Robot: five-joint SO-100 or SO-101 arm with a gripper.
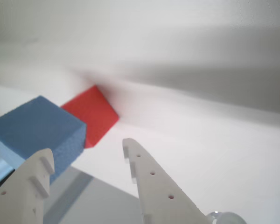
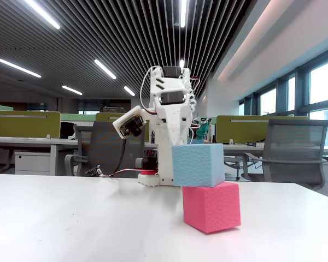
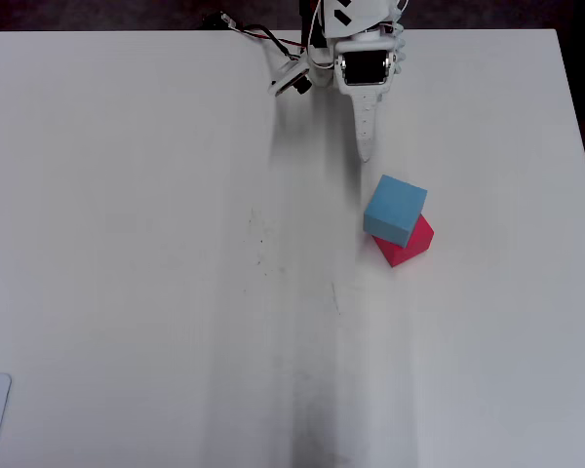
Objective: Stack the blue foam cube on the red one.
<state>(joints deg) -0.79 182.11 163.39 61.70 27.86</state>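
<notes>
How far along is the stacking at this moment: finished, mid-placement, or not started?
Essentially done. The blue foam cube sits on the red cube, offset toward the arm and overhanging one edge. The gripper is open, holds nothing and is clear of the stack. Nothing is in hand; what seems left is only retracting the arm, provided the offset stack holds.

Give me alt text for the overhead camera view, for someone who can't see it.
A pale blue foam cube sits stacked on a pinkish-red foam cube, offset so the red one shows at its lower right, on a white table. The white robot arm's claw points down from the top edge, clear of the cubes and holding nothing.
</notes>
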